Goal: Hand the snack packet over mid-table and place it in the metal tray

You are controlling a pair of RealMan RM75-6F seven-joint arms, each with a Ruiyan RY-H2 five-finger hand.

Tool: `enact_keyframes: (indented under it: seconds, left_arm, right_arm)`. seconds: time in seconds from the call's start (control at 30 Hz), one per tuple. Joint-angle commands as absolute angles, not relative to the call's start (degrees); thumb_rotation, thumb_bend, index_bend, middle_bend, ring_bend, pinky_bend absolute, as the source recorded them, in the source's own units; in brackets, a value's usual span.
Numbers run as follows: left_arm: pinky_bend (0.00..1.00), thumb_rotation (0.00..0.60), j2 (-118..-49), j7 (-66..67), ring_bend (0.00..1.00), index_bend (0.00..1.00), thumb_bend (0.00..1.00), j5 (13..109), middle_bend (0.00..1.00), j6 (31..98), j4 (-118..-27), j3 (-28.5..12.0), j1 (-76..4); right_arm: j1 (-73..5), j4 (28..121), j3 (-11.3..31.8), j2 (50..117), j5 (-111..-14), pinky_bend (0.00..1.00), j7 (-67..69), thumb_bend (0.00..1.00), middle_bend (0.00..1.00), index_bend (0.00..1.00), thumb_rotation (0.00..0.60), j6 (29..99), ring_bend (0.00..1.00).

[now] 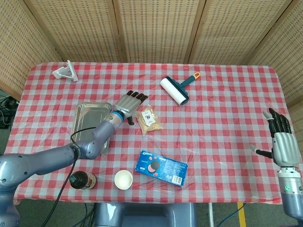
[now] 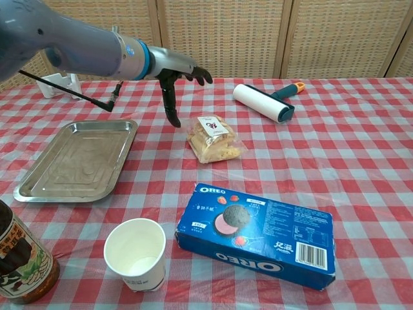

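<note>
At mid-table lies the snack packet (image 1: 148, 119), long axis near-to-far — the left hand (image 1: 129, 104) hovers just to its left, fingers apart, holding nothing. The right hand (image 1: 280, 143) — also apart — waits far right, well away.

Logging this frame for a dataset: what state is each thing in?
snack packet: sealed, lying flat mid-table, not held.
metal tray: empty.
left robot hand: open, above the table beside the packet.
right robot hand: open, holding nothing.
paper cup: upright, empty.
Oreo box: closed, lying flat.
bottle: upright, capped.
</note>
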State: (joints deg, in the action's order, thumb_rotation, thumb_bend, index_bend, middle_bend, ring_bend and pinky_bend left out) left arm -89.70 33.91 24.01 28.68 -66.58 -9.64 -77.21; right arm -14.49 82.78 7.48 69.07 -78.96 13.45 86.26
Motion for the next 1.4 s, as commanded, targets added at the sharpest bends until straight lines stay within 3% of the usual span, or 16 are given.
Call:
enact_keyframes:
  seconds: [0.03, 0.67, 0.73, 0.77, 0.87, 0.97, 1.17, 1.4]
  left_arm:
    - [0.00, 0.600, -92.8, 35.4, 0.00, 0.00, 0.02, 21.0, 0.00, 26.3, -62.6, -6.7, -80.9]
    - [0.00, 0.600, -103.4, 36.0, 0.00, 0.01, 0.04, 14.2, 0.00, 22.2, -50.1, 2.2, -88.3]
    - [0.02, 0.600, -104.4, 35.4, 0.00, 0.08, 0.11, 14.4, 0.00, 22.3, -48.9, 2.5, -88.2]
    - [0.07, 0.600, -104.7, 35.2, 0.01, 0.17, 0.19, 14.7, 0.01, 22.5, -48.6, 2.6, -88.0]
    - [0.27, 0.600, -106.3, 33.8, 0.17, 0.41, 0.37, 17.4, 0.17, 25.8, -47.5, 1.7, -86.9]
    - [0.34, 0.600, -107.4, 32.1, 0.27, 0.51, 0.42, 21.7, 0.29, 30.2, -47.3, 0.6, -85.0]
    - [0.36, 0.600, -106.0, 28.4, 0.29, 0.55, 0.43, 29.0, 0.31, 35.2, -50.0, -1.6, -81.3]
    - [0.36, 0.600, -95.3, 25.8, 0.29, 0.55, 0.43, 37.4, 0.31, 43.9, -63.1, -3.1, -75.9]
  right_arm:
    - [-14.0, 82.8, 8.0, 68.8, -79.0, 0.00, 14.3, 0.08, 0.00, 0.00, 0.600, 86.7, 0.00]
    - [-12.6, 81.9, 9.8, 68.5, -79.7, 0.00, 16.4, 0.08, 0.00, 0.00, 0.600, 87.1, 0.00]
    - [-12.4, 81.9, 10.0, 68.5, -79.9, 0.00, 16.5, 0.08, 0.00, 0.00, 0.600, 87.4, 0.00]
    - [-12.3, 81.9, 10.0, 68.5, -80.0, 0.00, 16.5, 0.08, 0.00, 0.00, 0.600, 87.4, 0.00]
    - [-12.2, 81.7, 10.3, 68.5, -80.1, 0.00, 16.8, 0.08, 0.00, 0.00, 0.600, 87.5, 0.00]
    - [-12.1, 81.6, 10.4, 68.6, -80.4, 0.00, 16.9, 0.08, 0.00, 0.00, 0.600, 87.5, 0.00]
    - [-11.9, 81.8, 10.5, 68.7, -81.3, 0.00, 16.6, 0.08, 0.00, 0.00, 0.600, 88.0, 0.00]
    - [-11.3, 82.3, 10.7, 68.4, -81.9, 0.00, 16.5, 0.08, 0.00, 0.01, 0.600, 88.7, 0.00]
